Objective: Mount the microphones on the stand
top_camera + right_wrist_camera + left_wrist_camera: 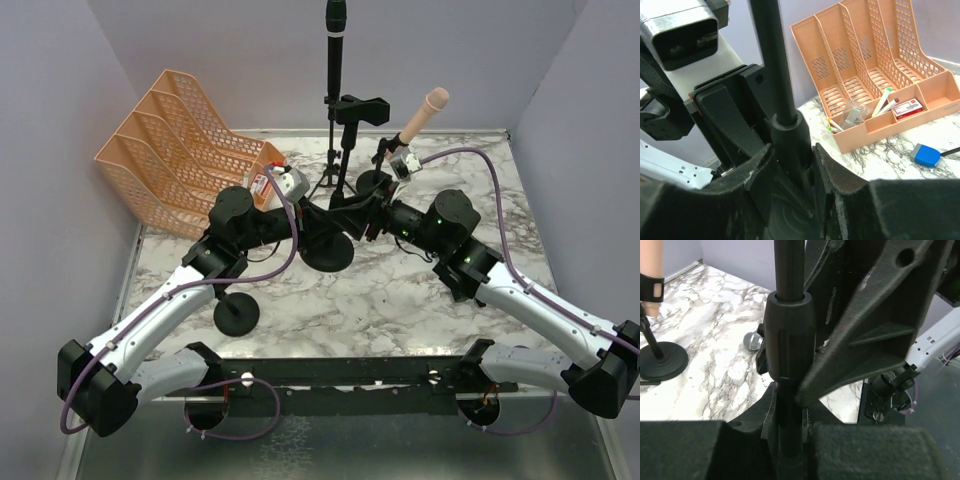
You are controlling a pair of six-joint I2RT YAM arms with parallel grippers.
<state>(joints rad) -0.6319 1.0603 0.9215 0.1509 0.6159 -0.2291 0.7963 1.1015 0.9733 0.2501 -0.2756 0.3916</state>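
Note:
Both grippers are shut on the pole of a black round-base stand mid-table; its empty clip sits on top. My left gripper clamps the pole below its collar, as the left wrist view shows. My right gripper clamps the collar from the other side. A pale pink microphone sits tilted in a clip on a small stand. A black microphone stands upright on a tripod stand. A silver mesh head lies on the table behind the pole. The other black microphone is partly hidden.
An orange desk organiser stands at the back left, holding pens and small items. A blue object lies on the marble beside it. A bare black round stand base sits at the front left. Walls enclose the table's sides.

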